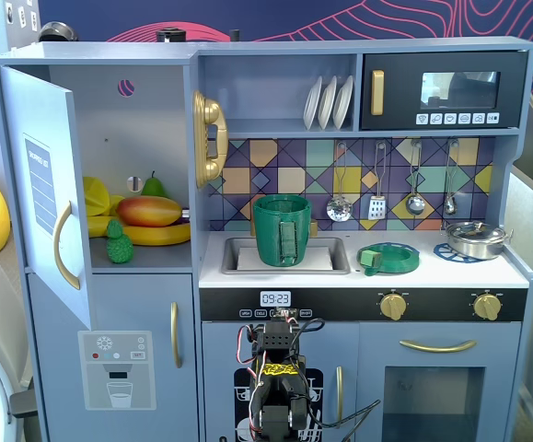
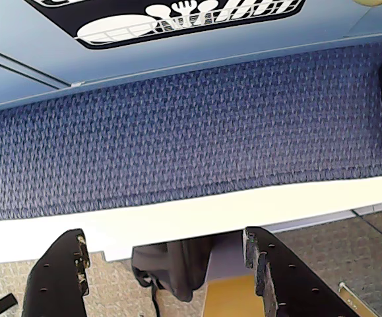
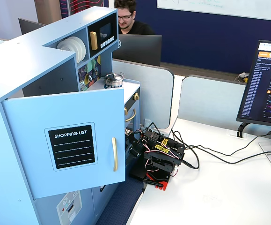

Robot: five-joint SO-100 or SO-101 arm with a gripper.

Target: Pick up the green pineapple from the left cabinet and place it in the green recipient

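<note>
fixed view: faces the toy kitchen (image 1: 358, 276) head-on, near, arm (image 1: 280, 387) low in front | fixed view: stands high off to the side, further back, looking down over the open cabinet door (image 3: 65, 140), arm (image 3: 158, 157) and white table (image 3: 219, 187) | wrist view: points down, close to blue carpet (image 2: 191, 132) at the kitchen's base | both fixed views share kitchen and arm
</note>
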